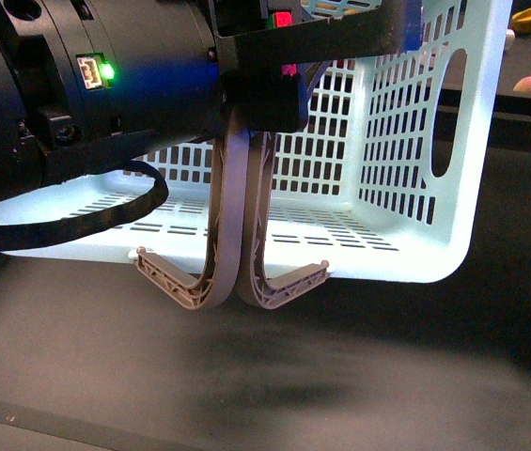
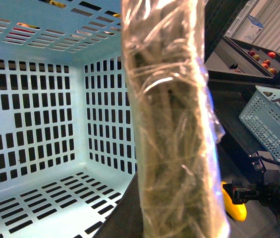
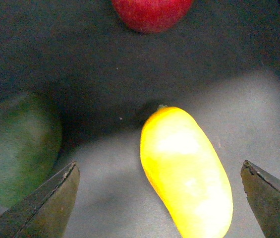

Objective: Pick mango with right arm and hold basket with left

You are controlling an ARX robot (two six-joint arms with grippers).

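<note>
The mango (image 3: 187, 173) lies flat on the dark table (image 3: 229, 74), and on my right wrist feed it sits between the fingers of the right claw (image 3: 159, 165). That claw is spread wide, with a gap on each side of the fruit, so neither finger touches it. A dark green fruit (image 3: 21, 148) lies just beside the mango, partly behind one finger. A red fruit (image 3: 149, 12) sits further off, past the mango's stem end.

On the left wrist feed I can pick out the mango again as a yellow shape low down, outside the basket (image 2: 35, 124) and near its wall. A blurred column wrapped in clear film fills the middle of that view, and I cannot tell what it is. A second pale slotted basket (image 2: 273, 121) stands well apart in the background.

In the front view the left claw (image 1: 251, 117) is clamped on the two grey-brown handles (image 1: 218, 235) where they meet above the basket. The basket looks empty inside, and a soft shadow lies on the table below it.
</note>
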